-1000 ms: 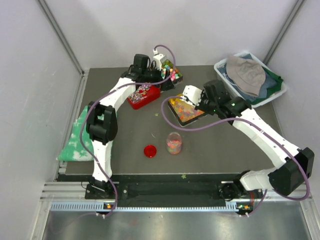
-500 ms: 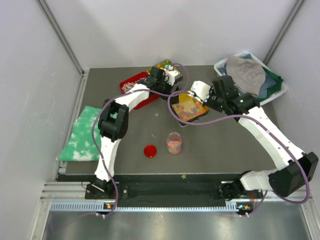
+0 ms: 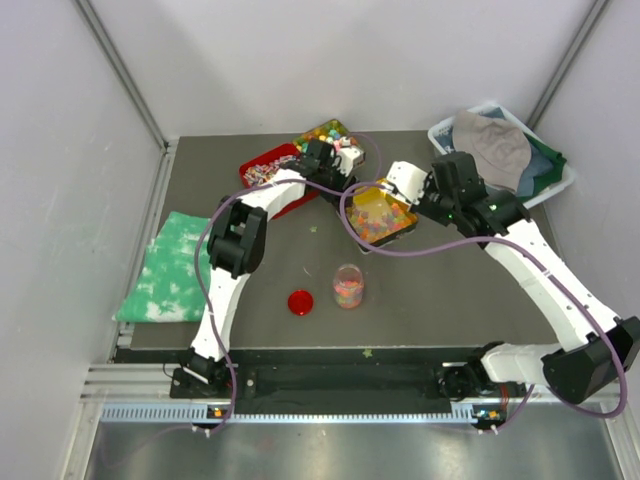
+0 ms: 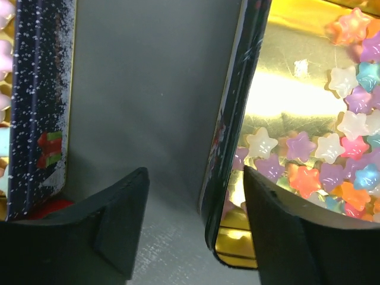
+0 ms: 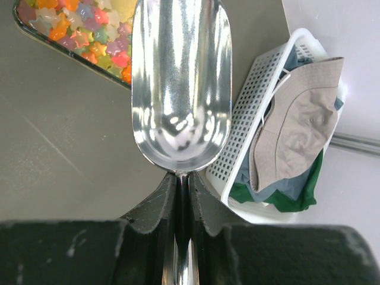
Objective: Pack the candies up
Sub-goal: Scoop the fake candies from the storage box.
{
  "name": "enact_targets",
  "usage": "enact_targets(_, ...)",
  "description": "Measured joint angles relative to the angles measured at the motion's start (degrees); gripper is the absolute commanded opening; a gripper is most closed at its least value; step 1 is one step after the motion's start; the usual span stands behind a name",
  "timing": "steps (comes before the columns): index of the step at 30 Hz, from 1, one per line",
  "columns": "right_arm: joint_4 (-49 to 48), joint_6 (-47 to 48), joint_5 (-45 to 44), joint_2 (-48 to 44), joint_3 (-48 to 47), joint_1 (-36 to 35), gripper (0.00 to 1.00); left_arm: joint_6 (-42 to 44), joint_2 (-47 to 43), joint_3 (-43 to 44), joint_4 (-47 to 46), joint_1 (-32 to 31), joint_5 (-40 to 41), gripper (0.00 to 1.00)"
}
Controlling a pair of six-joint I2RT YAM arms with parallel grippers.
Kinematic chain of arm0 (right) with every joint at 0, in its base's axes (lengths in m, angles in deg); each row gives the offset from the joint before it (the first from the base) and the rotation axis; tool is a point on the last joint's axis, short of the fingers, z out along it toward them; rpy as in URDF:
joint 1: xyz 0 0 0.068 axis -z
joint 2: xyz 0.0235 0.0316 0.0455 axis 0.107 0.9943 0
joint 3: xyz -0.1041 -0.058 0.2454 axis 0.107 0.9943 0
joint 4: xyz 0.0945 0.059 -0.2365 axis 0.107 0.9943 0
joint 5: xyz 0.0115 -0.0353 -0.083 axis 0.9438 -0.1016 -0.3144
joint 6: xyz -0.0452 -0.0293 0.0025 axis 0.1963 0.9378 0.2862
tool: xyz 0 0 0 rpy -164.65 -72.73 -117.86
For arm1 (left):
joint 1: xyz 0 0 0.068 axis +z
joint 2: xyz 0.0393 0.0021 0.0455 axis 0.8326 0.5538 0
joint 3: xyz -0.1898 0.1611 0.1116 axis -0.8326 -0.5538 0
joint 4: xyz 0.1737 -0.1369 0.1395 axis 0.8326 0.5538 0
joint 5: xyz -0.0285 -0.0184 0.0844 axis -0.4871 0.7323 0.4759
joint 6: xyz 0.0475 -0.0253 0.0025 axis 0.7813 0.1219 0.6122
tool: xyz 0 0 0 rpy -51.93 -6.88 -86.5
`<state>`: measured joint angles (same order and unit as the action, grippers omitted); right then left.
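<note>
**Two arms at the candy tins, upper centre of the top view**

- Left arm: stretched long up the frame. The left gripper (image 4: pixel 196 199) points down with its black, matte jaws spread, one on each side of a tin tray's (image 4: pixel 228 148) dark wall. Contact cannot be told.
- Right arm: elbow at the lower right, forearm reaching up and left. The right gripper (image 5: pixel 182 191) is pinched tight on the thin handle of a polished steel scoop (image 5: pixel 181 83); its rounded bowl is empty and mirror-bright.
- Star candies (image 4: pixel 309 154): small, glossy, five-pointed, in pink, purple, orange, white and blue. They lie in the tray's gold foil-like interior, at the right of the left wrist view.
- Second tin (image 4: pixel 41 89): dark blue, white-speckled, at the left edge of that view.
- Counter (image 4: pixel 154 89): grey, matte.
- Clear jar (image 3: pixel 348 286): lower centre, part-filled with coloured pieces.
- White lattice basket (image 5: pixel 249 119): plastic, holding a beige fabric hat (image 5: pixel 297 136).
</note>
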<state>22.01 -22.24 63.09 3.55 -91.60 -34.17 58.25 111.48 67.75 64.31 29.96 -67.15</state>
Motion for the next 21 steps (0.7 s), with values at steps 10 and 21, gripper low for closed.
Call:
enact_targets(10,0.3,2.3,-0.2,-1.0,3.1,0.0,0.00,2.6,0.7,3.1,1.9,-1.2,0.7,0.27)
enact_targets(21,1.1,12.7,-5.7,-0.9,7.2,0.0,0.00,9.2,1.0,5.3,4.5,-4.9,5.3,0.00)
